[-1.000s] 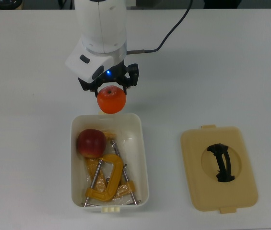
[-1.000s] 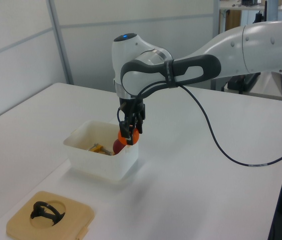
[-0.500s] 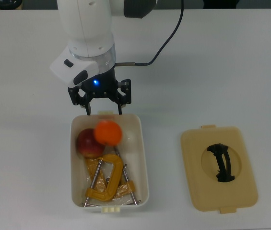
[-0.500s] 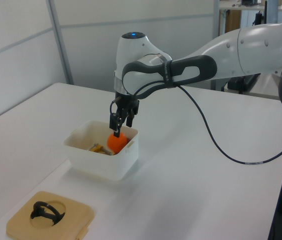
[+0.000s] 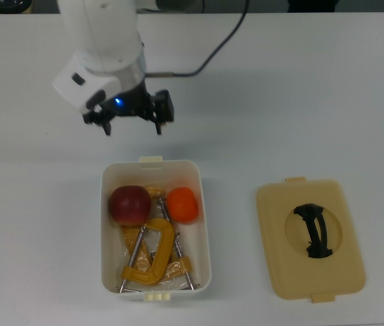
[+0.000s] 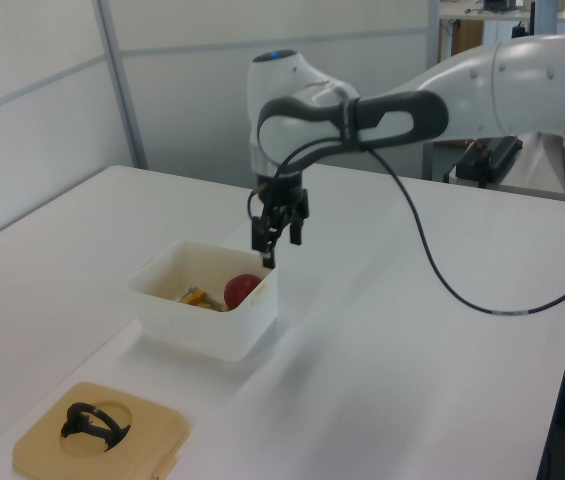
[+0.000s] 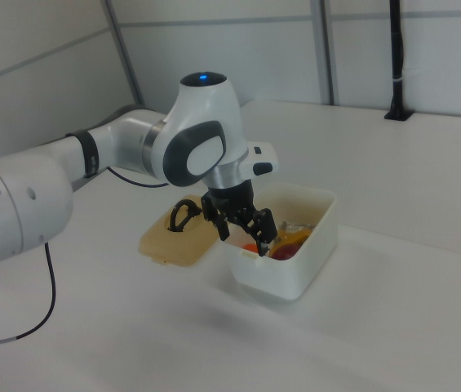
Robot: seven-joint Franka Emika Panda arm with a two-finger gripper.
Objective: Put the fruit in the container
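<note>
Container [image 5: 204,224] long axis vertical, top view.

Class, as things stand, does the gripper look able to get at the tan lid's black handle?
Probably yes: the gripper is open and empty, the lid lies alone, and its black handle faces up uncovered.

A tan lid [image 5: 310,238] – black handle [image 5: 313,230] up – lies on the white table [image 5: 314,102].
</note>
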